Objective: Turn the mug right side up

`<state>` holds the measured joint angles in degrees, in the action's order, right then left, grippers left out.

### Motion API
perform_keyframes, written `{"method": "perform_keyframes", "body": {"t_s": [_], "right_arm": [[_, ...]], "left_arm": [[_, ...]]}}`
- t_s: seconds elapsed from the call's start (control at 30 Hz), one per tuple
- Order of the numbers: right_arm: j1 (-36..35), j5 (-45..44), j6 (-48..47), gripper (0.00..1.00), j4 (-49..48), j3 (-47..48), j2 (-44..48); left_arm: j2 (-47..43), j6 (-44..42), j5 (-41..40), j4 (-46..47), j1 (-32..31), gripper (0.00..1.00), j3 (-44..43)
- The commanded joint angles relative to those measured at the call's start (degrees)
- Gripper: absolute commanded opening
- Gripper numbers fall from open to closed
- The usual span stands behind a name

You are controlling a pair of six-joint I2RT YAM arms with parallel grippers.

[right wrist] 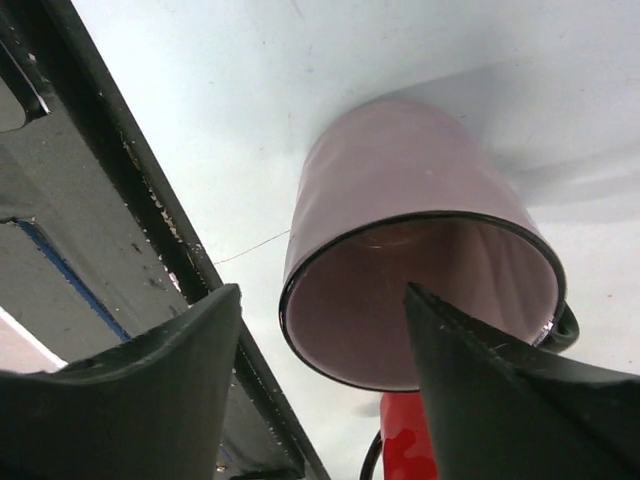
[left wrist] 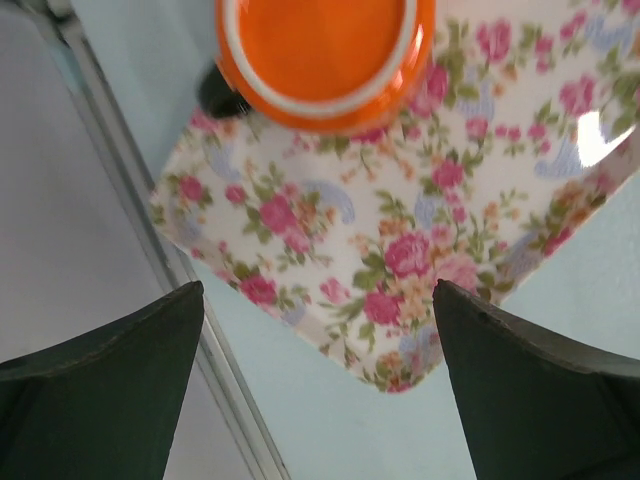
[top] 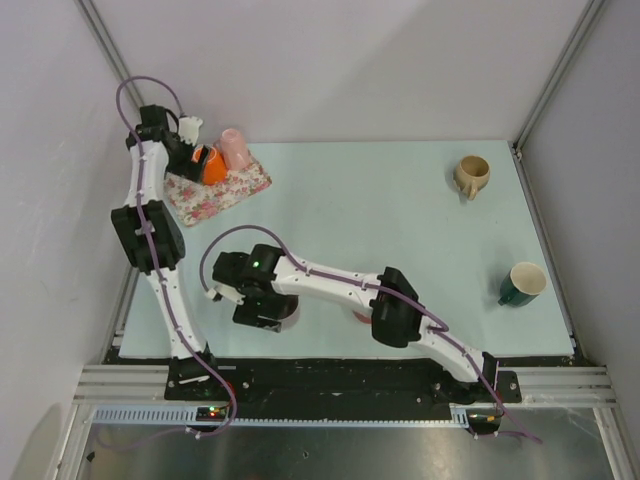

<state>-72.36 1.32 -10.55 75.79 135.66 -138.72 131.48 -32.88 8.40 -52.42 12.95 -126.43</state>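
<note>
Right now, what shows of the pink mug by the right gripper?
The pink mug looks like glossy ceramic or enamel, dusty pink inside and out, with a thin dark rim and a dark handle at lower right. It is empty, mouth toward the wrist camera, over the pale table. The open right gripper straddles its rim; contact is unclear. A red object shows below.

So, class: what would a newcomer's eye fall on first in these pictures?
First, the bright orange mug on the flowered tray at far left, just ahead of the open left gripper. Then the dark-rimmed mauve mug filling the right wrist view, framed by the open right gripper. A tan mug and a dark green mug sit far right.
</note>
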Motion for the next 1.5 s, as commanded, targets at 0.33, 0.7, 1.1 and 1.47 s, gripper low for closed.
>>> {"method": "perform_keyframes", "body": {"t_s": [0.33,0.7,1.1,1.47], "right_arm": [[5.91,3.47,10.07,0.79,-18.34,-16.86,25.37],[9.5,-1.84,10.82,0.78,-8.52,-13.78,25.18],[10.39,-6.61,10.81,0.77,-10.38,-22.25,31.75],[10.88,-7.9,10.9,0.77,-12.32,-27.3,35.15]], "left_arm": [[12.74,24.28,2.43,18.89,-0.93,0.92,-18.92],[13.4,28.86,-2.78,19.92,-2.92,0.83,-14.65],[1.4,28.61,-0.12,18.17,-4.28,0.69,3.76],[-10.76,28.2,7.64,18.22,-4.25,0.68,15.59]]}}
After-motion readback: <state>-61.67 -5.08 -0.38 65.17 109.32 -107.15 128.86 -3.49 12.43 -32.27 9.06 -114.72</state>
